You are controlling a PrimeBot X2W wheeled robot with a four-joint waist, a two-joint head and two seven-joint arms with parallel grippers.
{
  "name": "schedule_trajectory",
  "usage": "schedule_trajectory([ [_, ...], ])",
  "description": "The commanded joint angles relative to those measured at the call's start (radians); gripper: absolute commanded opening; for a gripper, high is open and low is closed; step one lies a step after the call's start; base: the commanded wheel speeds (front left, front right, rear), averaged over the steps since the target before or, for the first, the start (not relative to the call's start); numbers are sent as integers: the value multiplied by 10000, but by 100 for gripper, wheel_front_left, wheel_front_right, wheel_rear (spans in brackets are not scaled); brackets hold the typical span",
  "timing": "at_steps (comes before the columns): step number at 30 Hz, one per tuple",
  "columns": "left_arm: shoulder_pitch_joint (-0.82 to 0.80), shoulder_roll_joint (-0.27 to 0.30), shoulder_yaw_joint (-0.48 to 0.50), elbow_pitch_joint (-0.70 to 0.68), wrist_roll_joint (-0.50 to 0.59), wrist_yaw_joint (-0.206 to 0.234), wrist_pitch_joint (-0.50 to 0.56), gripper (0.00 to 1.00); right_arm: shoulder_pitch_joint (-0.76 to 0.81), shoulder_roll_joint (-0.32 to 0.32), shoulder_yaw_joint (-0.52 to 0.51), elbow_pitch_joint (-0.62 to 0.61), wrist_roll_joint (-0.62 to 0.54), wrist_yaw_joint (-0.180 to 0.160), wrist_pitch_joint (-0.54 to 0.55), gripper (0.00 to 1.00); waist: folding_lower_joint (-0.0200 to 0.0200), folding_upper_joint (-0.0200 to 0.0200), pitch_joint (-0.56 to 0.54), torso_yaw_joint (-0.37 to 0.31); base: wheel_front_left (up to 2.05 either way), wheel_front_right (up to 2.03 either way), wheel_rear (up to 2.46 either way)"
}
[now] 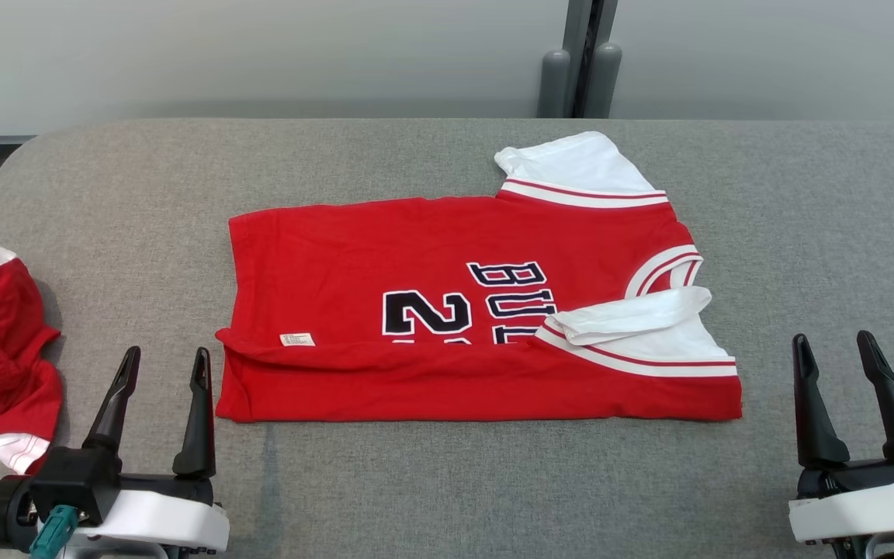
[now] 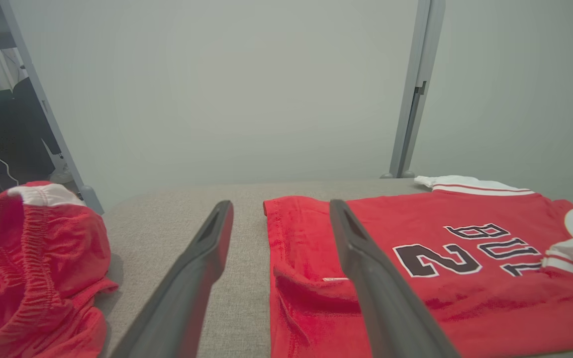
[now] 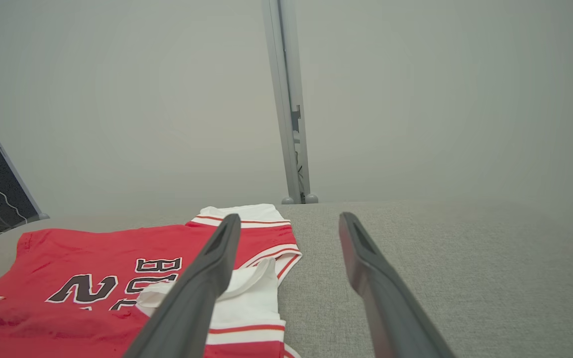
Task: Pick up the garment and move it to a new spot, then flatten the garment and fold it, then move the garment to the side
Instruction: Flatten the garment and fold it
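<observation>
Left tool (image 1: pixel 167 351) and right tool (image 1: pixel 833 336), spread, flank the garment (image 1: pixel 416 256).

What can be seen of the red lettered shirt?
The garment is a red T-shirt of soft-looking knit with white sleeves, striped trim and dark lettering edged white. It lies sideways on the grey table, neck to the robot's right, near edge folded up over part of the lettering, a white tag by that fold. The near sleeve is folded onto the chest; the far one sticks out. Nothing else touches it.

Red garment (image 1: pixel 447 310), partly folded, sideways
</observation>
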Motion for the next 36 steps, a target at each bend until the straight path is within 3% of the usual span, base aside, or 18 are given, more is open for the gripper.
schedule_trajectory([
  [1, -179, 65, -21, 126, 86, -92, -44, 100, -82, -42, -80, 68, -14, 6, -64, 100, 0, 0, 45, 22, 0, 0, 0],
  [8, -626, -7, -399, 1081, -201, -520, 430, 100, -208, 2, 33, 808, -52, 5, 36, 100, 0, 0, 364, 106, 0, 0, 0],
  [25, -2308, -305, -870, 4449, -765, -1612, 270, 100, -1188, 268, 541, 3167, 230, 5, -13, 100, 0, 0, 1200, 135, 0, 0, 0],
  [31, -2777, -345, -988, 5342, -1194, -1859, 752, 100, -1613, 299, 819, 3694, 396, 5, -28, 100, 0, 0, 1356, 63, 0, 0, 0],
  [32, -2820, -328, -1036, 5453, -1219, -1880, 885, 100, -1655, 295, 852, 3758, 420, 6, -32, 92, 0, 0, 1371, 54, 0, 0, 0],
  [33, -2836, -323, -1092, 5586, -1286, -1911, 1066, 100, -1676, 303, 890, 3846, 488, 6, -36, 75, 0, 0, 1373, 48, 0, 0, 0],
  [34, -2856, -345, -1129, 5659, -1377, -1956, 1190, 100, -1723, 306, 942, 3895, 525, 5, -37, 48, 0, 0, 1383, 39, 0, 0, 0],
  [35, -2872, -358, -1198, 5719, -1425, -1975, 1310, 94, -1782, 289, 983, 3949, 567, 6, -38, 39, 0, 0, 1386, 37, 0, 0, 0],
  [36, -2903, -340, -1263, 5749, -1469, -2009, 1385, 49, -1819, 282, 1027, 4004, 607, 5, -39, 21, 0, 0, 1390, 34, 0, 0, 0],
])
